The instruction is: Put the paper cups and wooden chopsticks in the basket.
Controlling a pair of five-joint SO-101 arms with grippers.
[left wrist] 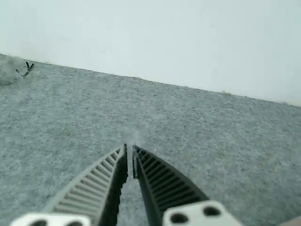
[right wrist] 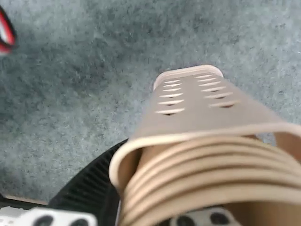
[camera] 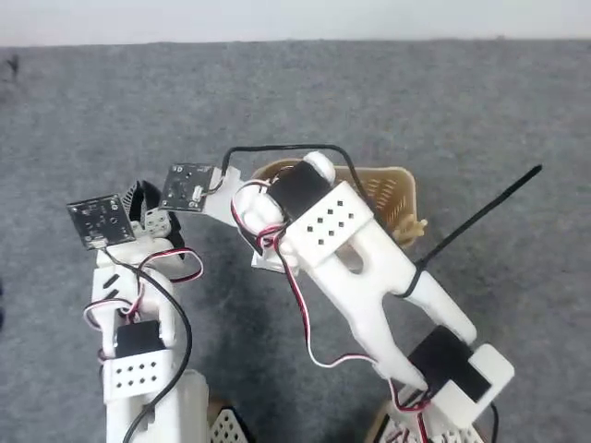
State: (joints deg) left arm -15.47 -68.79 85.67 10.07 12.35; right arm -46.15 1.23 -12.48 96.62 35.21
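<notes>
No readable text, labels, numbers or signs in any view

The right arm (camera: pixel 360 268) covers most of the basket (camera: pixel 397 187) — the paper cups (right wrist: pixel 202 174) blur, cut off at the right wrist view's edge.

Matt grey plastic, ribbed along the inner faces, on the left gripper (left wrist: pixel 129 148), with smooth white plastic at its base. Rough, fuzzy grey cloth for the table cover (left wrist: pixel 211 141) under and ahead of it. Smooth, slotted tan plastic for the basket (right wrist: pixel 188 94). Matt brown paper, rolled at the rims, for the paper cups (right wrist: pixel 202 174).
</notes>
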